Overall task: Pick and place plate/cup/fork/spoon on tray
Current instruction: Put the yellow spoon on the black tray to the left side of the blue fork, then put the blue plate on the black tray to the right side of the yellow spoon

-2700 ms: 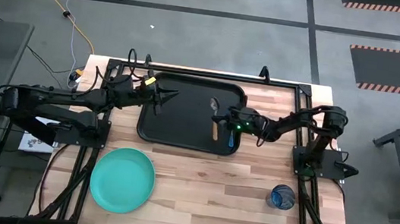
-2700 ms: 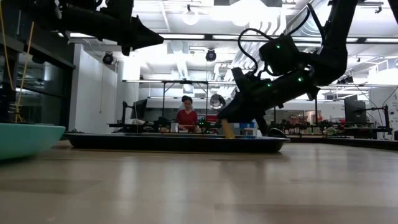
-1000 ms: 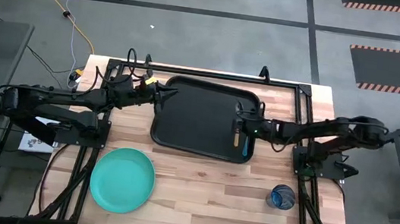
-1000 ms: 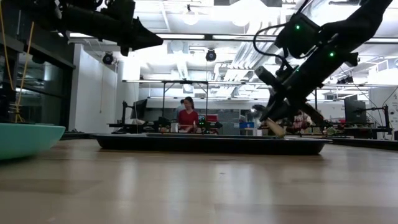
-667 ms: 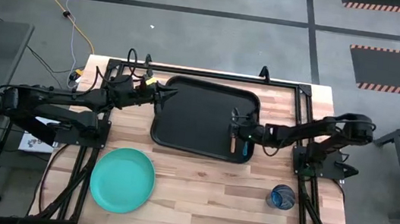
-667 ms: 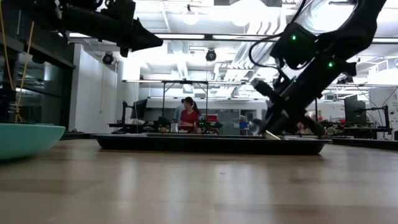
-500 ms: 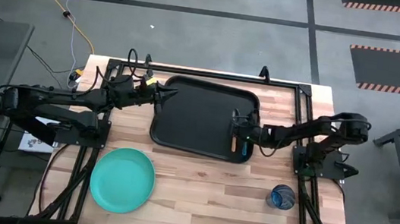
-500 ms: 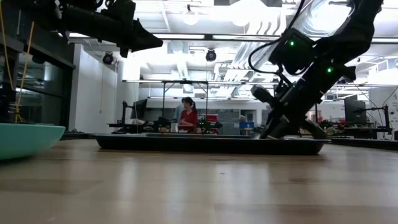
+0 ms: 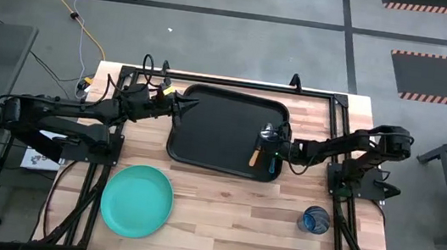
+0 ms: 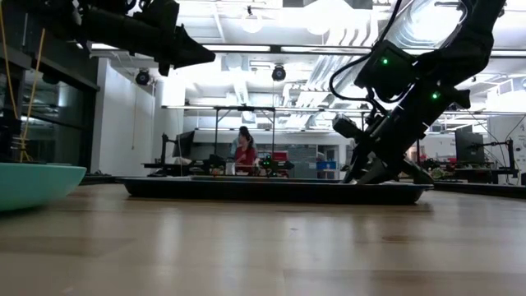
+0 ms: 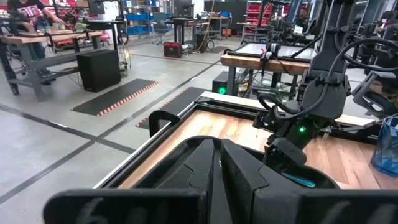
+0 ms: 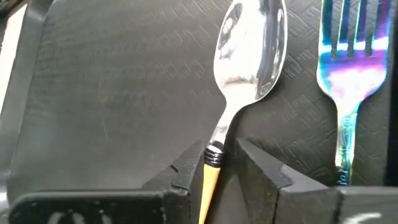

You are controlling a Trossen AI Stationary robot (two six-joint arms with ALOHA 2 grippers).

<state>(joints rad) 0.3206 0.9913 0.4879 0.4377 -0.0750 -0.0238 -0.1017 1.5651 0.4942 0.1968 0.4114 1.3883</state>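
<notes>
The right arm is reaching in low over the right end of the tray (image 9: 214, 132), its right gripper (image 12: 219, 163) tipped down almost to the tray floor. Its fingers (image 12: 258, 168) are standing a little apart, flanking the yellow handle of the spoon (image 12: 245, 56); whether they are actually pressing it is hard to judge. The spoon is lying flat on the tray straight ahead of the gripper, its silver bowl pointing away. Just beside it, the fork (image 12: 348, 68) is lying parallel, shining iridescent blue and pink, its handle running down behind the gripper.

The left arm is waiting above the tray's left edge, the left gripper (image 11: 219, 163) hanging with fingers pressed together and holding nothing.

The turquoise plate (image 9: 136, 201) is sitting on the table (image 9: 229, 220) well away from both grippers, the dark-blue cup (image 9: 315, 220) likewise, nearer the right arm's base.
</notes>
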